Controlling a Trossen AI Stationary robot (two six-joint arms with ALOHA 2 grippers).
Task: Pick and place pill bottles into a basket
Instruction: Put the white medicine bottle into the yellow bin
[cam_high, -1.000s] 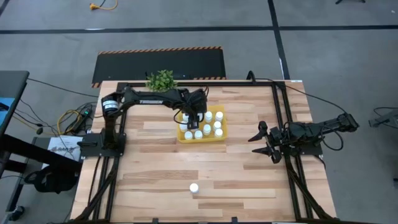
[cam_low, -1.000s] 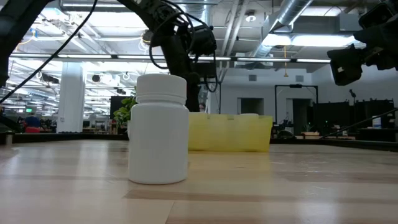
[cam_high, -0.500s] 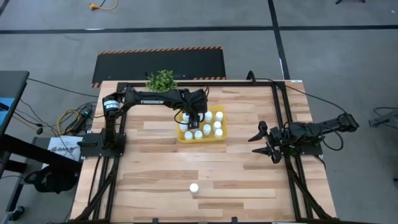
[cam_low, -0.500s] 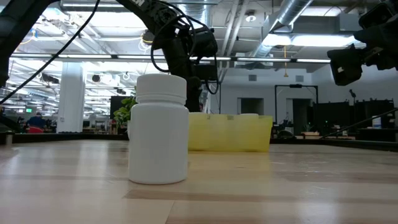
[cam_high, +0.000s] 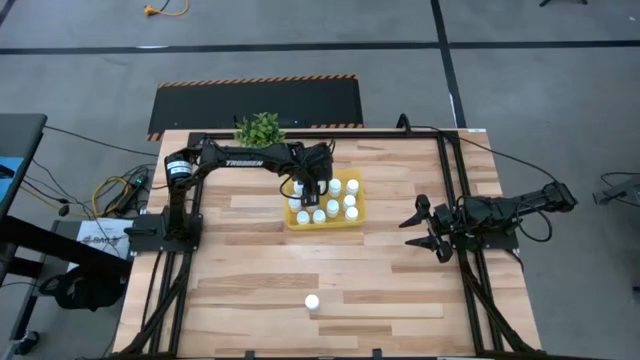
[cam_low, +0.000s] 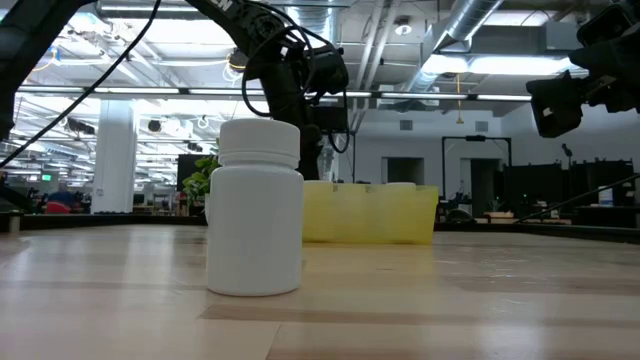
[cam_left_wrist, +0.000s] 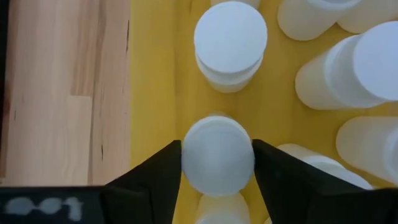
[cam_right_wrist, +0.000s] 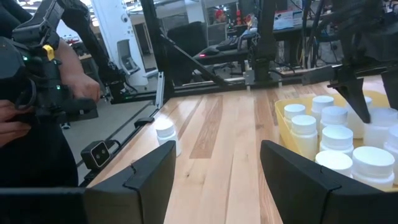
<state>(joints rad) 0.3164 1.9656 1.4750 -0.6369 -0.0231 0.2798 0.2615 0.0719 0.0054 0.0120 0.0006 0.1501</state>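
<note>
The left gripper (cam_left_wrist: 217, 163) is down inside the basket (cam_high: 358, 207) at its left end, its two dark fingers flanking a bottle (cam_left_wrist: 217, 155) whose round white cap fills the gap between them. They look to be touching its sides, though whether they grip or have just let go I cannot tell from the wrist view. Around it stand the other pill bottles (cam_high: 336, 198) — smooth white plastic cylinders with flat round caps, packed upright on the glossy yellow floor (about ten in all, as far as the high view lets me count). The basket is a shallow, low-walled rectangle of bright, slightly translucent plastic on the pale, banded wood planks of the table (cam_high: 250, 270). By my reading the job is nearly done: one lone bottle (cam_high: 312, 301) stands well apart, near the table's front edge. The right gripper (cam_high: 428, 227) waits at the right side, fingers spread and empty.
</note>
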